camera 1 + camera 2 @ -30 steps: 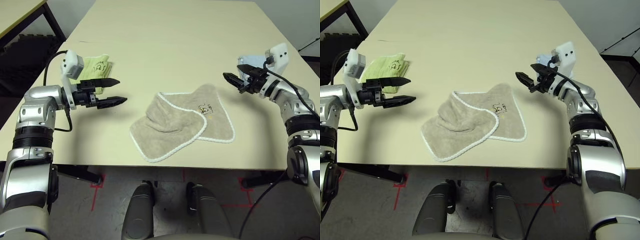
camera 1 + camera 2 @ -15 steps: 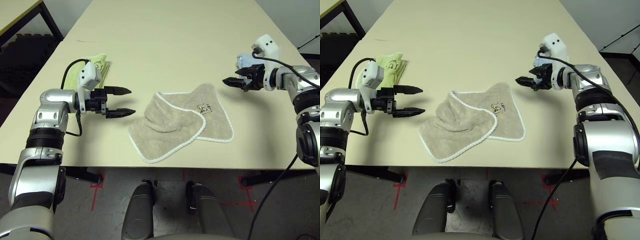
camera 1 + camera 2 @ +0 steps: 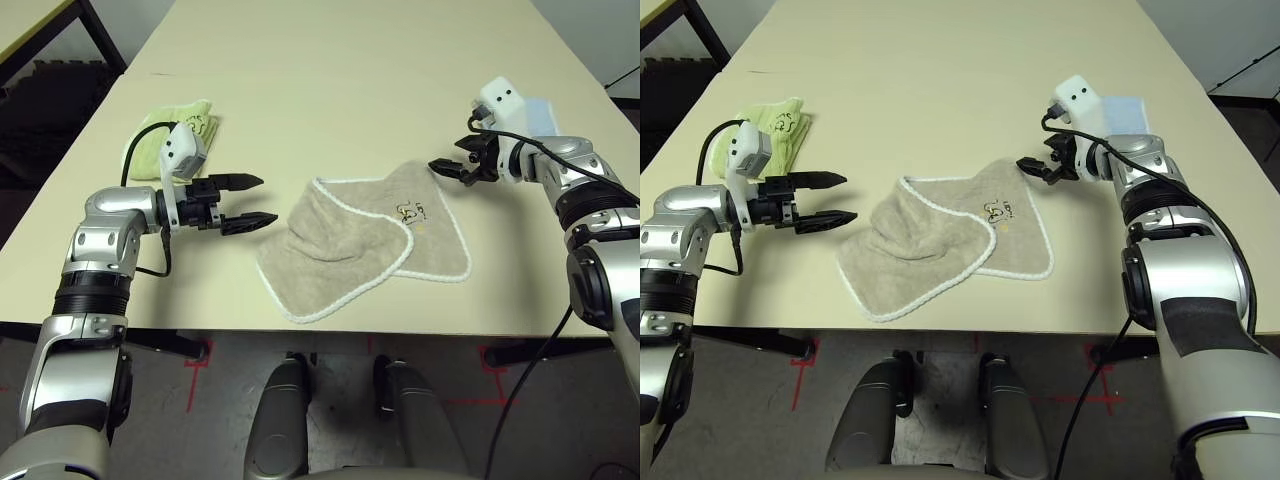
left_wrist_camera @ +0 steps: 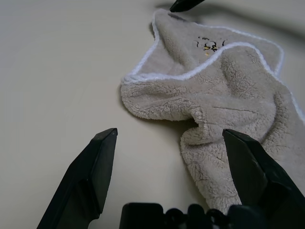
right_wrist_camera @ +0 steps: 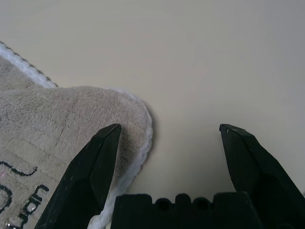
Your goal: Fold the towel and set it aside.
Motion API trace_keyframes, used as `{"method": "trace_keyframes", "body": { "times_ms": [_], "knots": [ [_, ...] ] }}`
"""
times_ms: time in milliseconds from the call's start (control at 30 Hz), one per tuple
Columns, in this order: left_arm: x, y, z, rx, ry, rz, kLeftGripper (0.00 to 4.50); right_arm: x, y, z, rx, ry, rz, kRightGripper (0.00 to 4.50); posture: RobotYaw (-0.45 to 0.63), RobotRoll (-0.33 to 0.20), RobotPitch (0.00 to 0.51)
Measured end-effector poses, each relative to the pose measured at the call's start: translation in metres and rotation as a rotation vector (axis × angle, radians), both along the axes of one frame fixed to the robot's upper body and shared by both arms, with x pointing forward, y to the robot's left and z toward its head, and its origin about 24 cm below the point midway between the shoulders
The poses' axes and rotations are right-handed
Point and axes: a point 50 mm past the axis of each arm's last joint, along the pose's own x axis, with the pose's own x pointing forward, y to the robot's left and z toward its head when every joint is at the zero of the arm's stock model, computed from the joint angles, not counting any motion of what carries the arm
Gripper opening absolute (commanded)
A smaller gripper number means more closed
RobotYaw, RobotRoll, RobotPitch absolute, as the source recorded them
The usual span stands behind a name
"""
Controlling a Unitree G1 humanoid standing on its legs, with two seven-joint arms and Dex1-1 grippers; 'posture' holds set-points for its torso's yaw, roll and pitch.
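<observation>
The towel point(image 3: 360, 240) is beige with white stitched edging and a small printed label, lying crumpled and partly folded over itself near the table's front edge. My left gripper point(image 3: 268, 199) hovers open just to its left, fingers pointing at the bunched left side point(image 4: 200, 109). My right gripper point(image 3: 440, 168) is open at the towel's far right corner point(image 5: 95, 109), one finger point(image 5: 102, 157) over the cloth and the other over bare table. Neither gripper holds anything.
A lime-green towel point(image 3: 175, 135) lies folded behind my left forearm. A light blue towel point(image 3: 1120, 108) sits behind my right wrist. The cream table point(image 3: 350, 60) stretches far back; its front edge runs just below the beige towel.
Both grippers have closed in on the beige towel. The right one came down to its far right corner, the left one moved right toward its left side. The towel has not moved.
</observation>
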Motion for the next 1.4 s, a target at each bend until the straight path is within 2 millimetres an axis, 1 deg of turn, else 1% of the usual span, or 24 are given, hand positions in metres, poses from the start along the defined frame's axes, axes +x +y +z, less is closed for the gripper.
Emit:
{"method": "trace_keyframes", "body": {
  "times_ms": [167, 367, 400, 467, 567, 633, 733, 800, 833, 900, 967, 1067, 1133, 1233, 1300, 1400],
  "knots": [
    [-0.002, -0.005, 0.005, -0.004, -0.016, -0.007, 4.48, 0.001, 0.006, -0.002, 0.0, -0.006, 0.012, 4.5, 0.17, 0.0, 0.302],
    [-0.005, -0.006, 0.004, 0.002, -0.016, -0.004, 4.48, 0.002, 0.007, -0.003, -0.054, 0.0, 0.007, 4.5, 0.18, 0.0, 0.296],
    [-0.005, -0.006, 0.005, 0.003, -0.019, -0.007, 4.49, 0.002, 0.008, -0.003, -0.055, 0.003, 0.011, 4.32, 0.18, 0.0, 0.296],
    [-0.006, -0.005, 0.005, 0.004, -0.015, -0.006, 4.5, 0.002, 0.01, -0.005, -0.05, 0.018, 0.024, 3.86, 0.18, 0.0, 0.291],
    [-0.007, -0.004, 0.004, 0.005, -0.011, -0.004, 4.5, 0.001, 0.014, -0.006, -0.038, 0.041, 0.048, 2.86, 0.18, 0.0, 0.283],
    [-0.007, -0.004, 0.005, 0.008, -0.011, -0.002, 4.5, 0.001, 0.014, -0.006, -0.027, 0.056, 0.061, 2.02, 0.17, 0.0, 0.274],
    [-0.007, -0.003, 0.005, 0.01, -0.011, -0.001, 4.5, -0.001, 0.015, -0.004, 0.0, 0.082, 0.082, 0.92, 0.17, 0.0, 0.269],
    [-0.007, -0.003, 0.005, 0.009, -0.01, 0.0, 4.5, -0.002, 0.015, -0.004, 0.019, 0.099, 0.097, 0.15, 0.15, 0.0, 0.255],
    [-0.007, -0.003, 0.004, 0.008, -0.009, 0.002, 4.5, -0.002, 0.014, -0.004, 0.027, 0.107, 0.105, 0.03, 0.15, 0.0, 0.255],
    [-0.006, -0.002, 0.004, 0.006, -0.006, 0.004, 4.5, -0.004, 0.012, -0.003, 0.05, 0.116, 0.117, 0.03, 0.14, 0.0, 0.241],
    [-0.004, -0.002, 0.006, 0.004, -0.01, 0.006, 4.5, -0.005, 0.008, 0.005, 0.082, 0.089, 0.134, 0.03, 0.12, 0.0, 0.226],
    [-0.001, -0.002, 0.007, -0.005, -0.013, 0.012, 4.5, -0.005, 0.004, 0.026, 0.116, -0.048, 0.174, 0.03, 0.1, 0.0, 0.209],
    [0.001, -0.006, 0.005, -0.019, -0.008, 0.007, 4.5, -0.007, -0.002, 0.039, 0.143, -0.147, 0.189, 0.03, 0.09, 0.0, 0.195],
    [0.006, -0.008, 0.0, -0.043, 0.011, 0.03, 4.5, -0.011, -0.005, 0.054, 0.166, -0.262, 0.218, 0.03, 0.06, 0.0, 0.176],
    [0.011, -0.013, 0.001, -0.072, 0.011, 0.049, 4.5, -0.015, -0.011, 0.061, 0.132, -0.326, 0.235, 0.03, 0.04, 0.0, 0.163],
    [0.02, -0.02, 0.005, -0.124, 0.014, 0.084, 4.5, -0.019, -0.01, 0.063, 0.119, -0.371, 0.26, 0.03, 0.03, 0.0, 0.156]
  ]
}}
